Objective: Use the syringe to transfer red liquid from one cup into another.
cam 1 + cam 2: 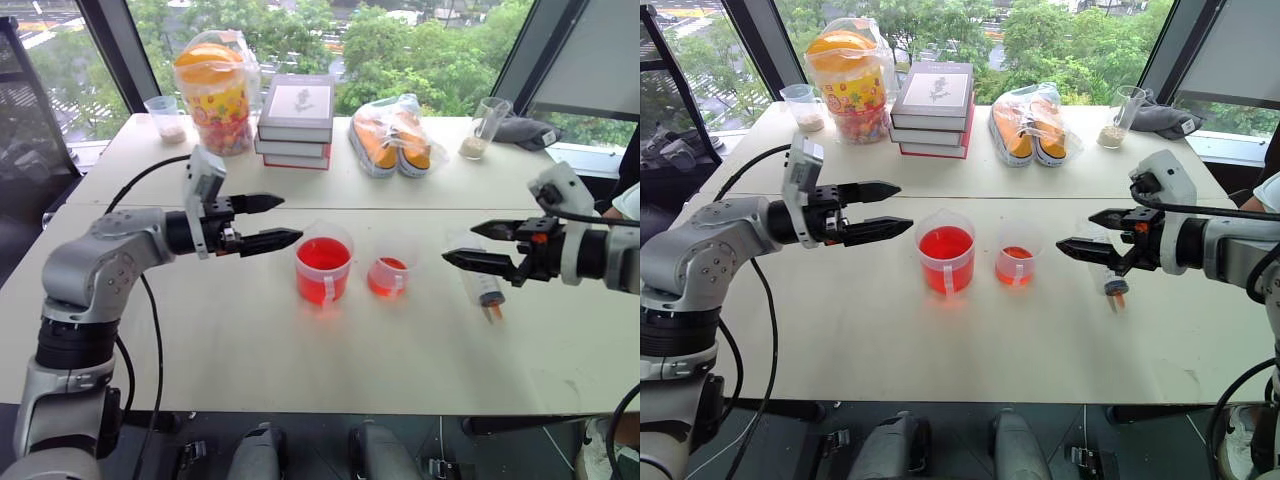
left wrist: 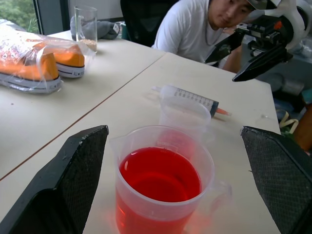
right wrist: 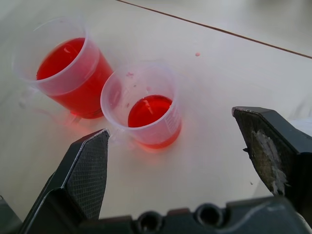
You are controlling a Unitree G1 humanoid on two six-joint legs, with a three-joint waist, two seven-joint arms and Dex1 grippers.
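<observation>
The larger clear cup stands mid-table, well filled with red liquid. Just right of it is the smaller cup with a shallow red layer. The syringe lies flat on the table further right, its orange tip toward the front edge. My left gripper hovers open and level just left of the larger cup, its fingers framing that cup in the left wrist view. Open above the syringe is my right gripper, pointing toward the smaller cup with nothing between its fingers.
Along the far edge sit a snack jar, a stack of books, bagged orange shoes and two clear cups with grains. A person sits beyond the table's right end.
</observation>
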